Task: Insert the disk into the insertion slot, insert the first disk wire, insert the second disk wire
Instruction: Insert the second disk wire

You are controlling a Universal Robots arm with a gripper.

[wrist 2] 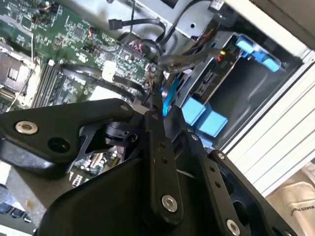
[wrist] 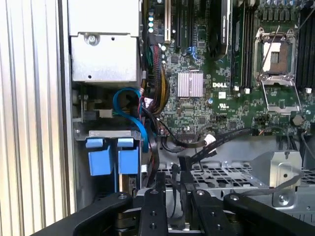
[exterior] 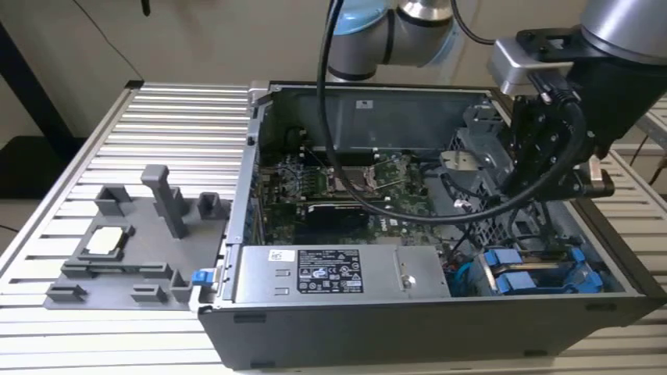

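Two blue disk carriers (exterior: 532, 280) sit side by side in the grey perforated drive cage (exterior: 482, 226) at the case's corner on the exterior view's right. I cannot tell which of them is the task's disk. Their blue handles (wrist: 113, 158) stick out of the insertion slot bays in the first wrist view and appear as blue blocks (wrist 2: 202, 117) in the second. My gripper (exterior: 526, 195) hangs inside the case just above the cage. Its fingertips (wrist 2: 153, 105) are part open around a thin black wire (wrist: 175, 196) that runs between them over the cage top (wrist: 231, 174).
The silver labelled power-supply box (exterior: 333, 272) lies beside the cage. The green motherboard (exterior: 344, 187) fills the case floor. A thick black arm cable (exterior: 417, 212) sags across it. A blue cable (wrist: 132, 105) loops near the carriers. A grey fixture (exterior: 136, 242) stands on the slatted table (exterior: 177, 117).
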